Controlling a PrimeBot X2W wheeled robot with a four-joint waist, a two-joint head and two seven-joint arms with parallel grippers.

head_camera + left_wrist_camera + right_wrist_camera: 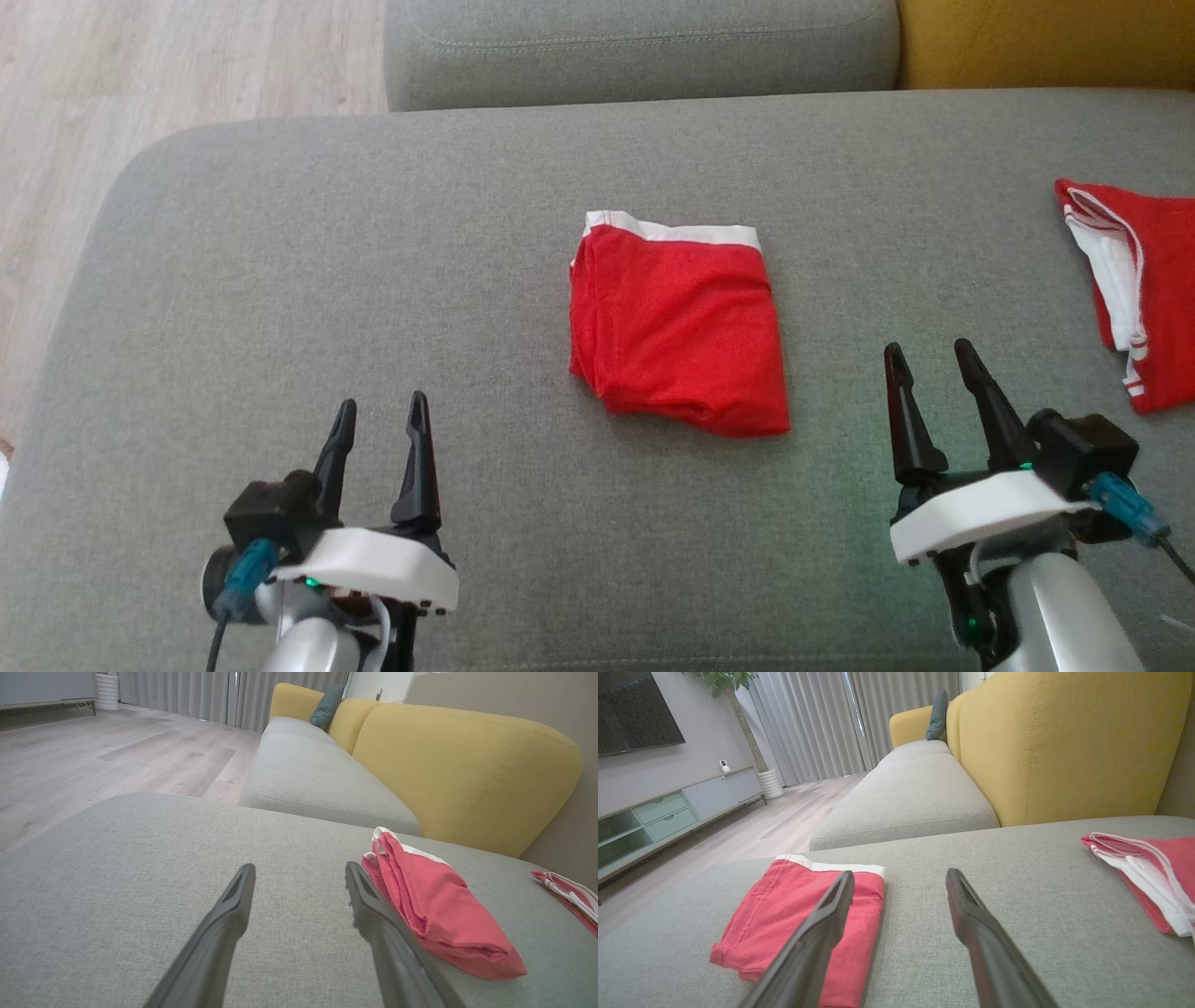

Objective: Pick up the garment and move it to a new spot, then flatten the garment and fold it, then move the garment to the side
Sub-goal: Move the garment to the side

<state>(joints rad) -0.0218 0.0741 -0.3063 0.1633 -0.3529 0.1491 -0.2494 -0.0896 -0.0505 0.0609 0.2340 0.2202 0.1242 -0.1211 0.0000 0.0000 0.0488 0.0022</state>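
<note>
Folded red shorts [677,327] lie mid-seat on the grey sofa cushion [280,280], waistband [672,230] away from the robot, ahead of and between its empty, spread-fingered grippers, the right gripper [928,345] nearer than the left gripper [383,399].

Seen in the right wrist view, a broad grey upholstered seat [1017,896] spreads across the foreground, with a second grey sofa cushion [906,798] beyond it at twelve o'clock and a mustard-yellow backrest [1064,742] at two o'clock bearing a teal pillow [937,716]. Pale wood-plank floor [775,826] runs from nine o'clock toward full-length grey curtains [808,728] at eleven. At ten o'clock a dark television [635,714] hangs on a grey wall [700,732] above a low cabinet [668,812], a potted plant [769,784] beside it.
</note>
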